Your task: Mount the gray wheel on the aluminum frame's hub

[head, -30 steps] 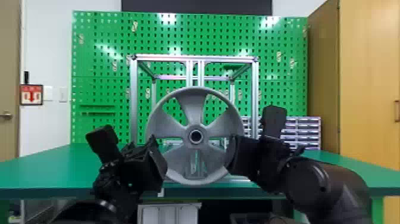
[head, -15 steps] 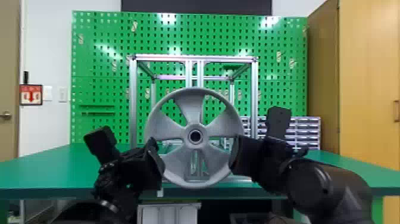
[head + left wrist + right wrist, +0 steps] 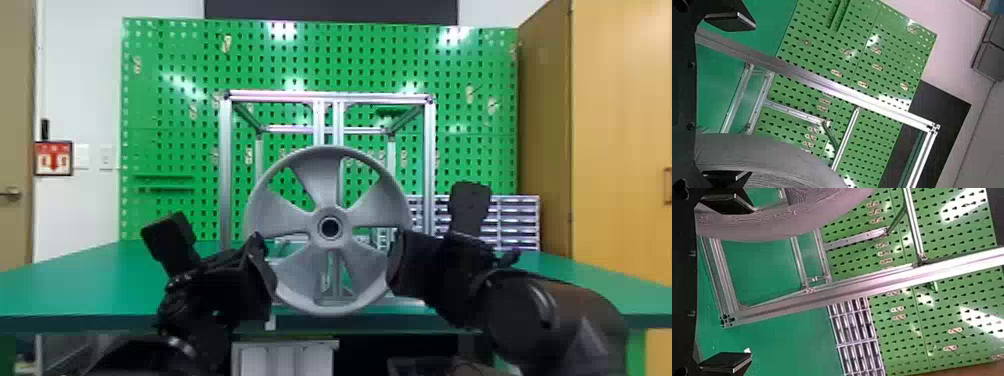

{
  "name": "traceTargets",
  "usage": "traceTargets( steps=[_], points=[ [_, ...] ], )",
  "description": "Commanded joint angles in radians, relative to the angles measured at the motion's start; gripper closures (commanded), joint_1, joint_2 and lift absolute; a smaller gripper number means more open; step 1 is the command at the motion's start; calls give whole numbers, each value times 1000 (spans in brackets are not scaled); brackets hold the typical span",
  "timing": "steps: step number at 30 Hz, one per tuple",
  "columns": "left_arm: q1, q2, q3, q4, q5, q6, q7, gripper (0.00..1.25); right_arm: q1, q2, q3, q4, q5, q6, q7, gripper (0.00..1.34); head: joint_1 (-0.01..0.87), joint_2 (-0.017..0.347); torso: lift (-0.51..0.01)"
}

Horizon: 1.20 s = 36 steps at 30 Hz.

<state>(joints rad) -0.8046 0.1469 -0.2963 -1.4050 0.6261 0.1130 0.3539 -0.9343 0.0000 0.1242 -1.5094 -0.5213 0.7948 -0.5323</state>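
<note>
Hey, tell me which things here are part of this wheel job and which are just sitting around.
For the job:
- gray wheel, upright between the pincers
- aluminum frame, standing behind the wheel
- left pincer and right pincer

Just around:
- drawer unit, at the back right
- green pegboard
- red sign on the wall
- wooden cabinet
</note>
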Motion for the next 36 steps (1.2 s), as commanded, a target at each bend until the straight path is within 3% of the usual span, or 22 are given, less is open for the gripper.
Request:
traceTargets(
  steps=[1,18,30,36],
  points=[
    [-2,-1,2,0,9,7,-24,44,3,1,2,0,1,-12,5,-2,-5,6,-499],
    [21,0,-7,-72,-13,40,-24,42,17,1,11,-28,1,-14,18,-2,-5,6,-499],
    [151,45,42,-267,-114,86,8,48,150,0,-17,-264,3,24,15,-2,-5,6,-499],
    [236,74,68,-370,-134,109,19,59,244,-15,-25,-367,6,24,15,-2,-5,6,-499]
  ],
)
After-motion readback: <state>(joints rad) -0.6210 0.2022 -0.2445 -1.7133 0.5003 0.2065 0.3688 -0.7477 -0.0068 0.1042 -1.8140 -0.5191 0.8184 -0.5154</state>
